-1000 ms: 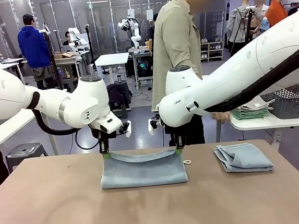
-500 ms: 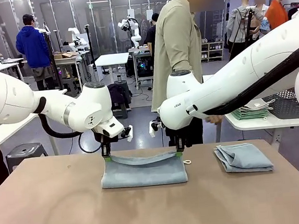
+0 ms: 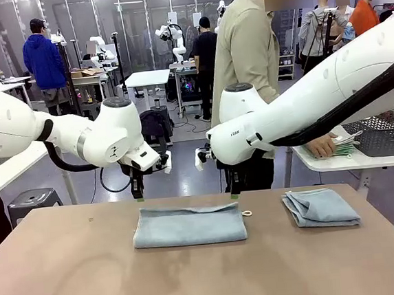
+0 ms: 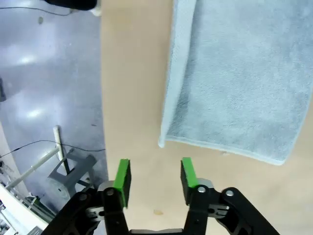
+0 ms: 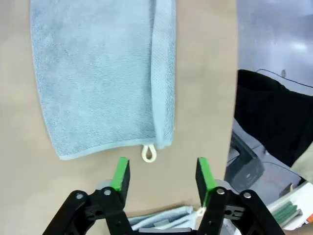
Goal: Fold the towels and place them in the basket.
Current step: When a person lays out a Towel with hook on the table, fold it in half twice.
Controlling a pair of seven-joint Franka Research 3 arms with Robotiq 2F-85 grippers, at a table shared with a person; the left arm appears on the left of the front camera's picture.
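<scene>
Front view: L gripper (image 3: 138, 192) and R gripper (image 3: 233, 187) hang just above the far corners of the folded towel (image 3: 189, 225), clear of it; can't read the jaw gap well from here. That towel lies flat mid-table (image 3: 91, 281), white loop (image 3: 247, 213) at its right end. The second towel (image 3: 319, 208) sits loosely folded near it, to the right. Basket (image 3: 389, 136) is on the side table (image 3: 350, 163) beyond the right edge, w/ a person's hand (image 3: 320, 148) on dark green towels (image 3: 342, 150) just beside it. L wrist view: L gripper (image 4: 155, 176) jaws wide apart, nothing btwn the pads, towel (image 4: 239, 83) corner just ahead. R wrist view: R gripper (image 5: 161, 176) likewise wide and empty, over the white loop (image 5: 149, 154) corner of the towel (image 5: 98, 73). My read: one fold is down, so folding is the step in hand. Next I'd need to regrip an end for another fold, or lift it for the basket. In the way, prob.: any reach to the basket passes over the second towel and close to the person's hand.
</scene>
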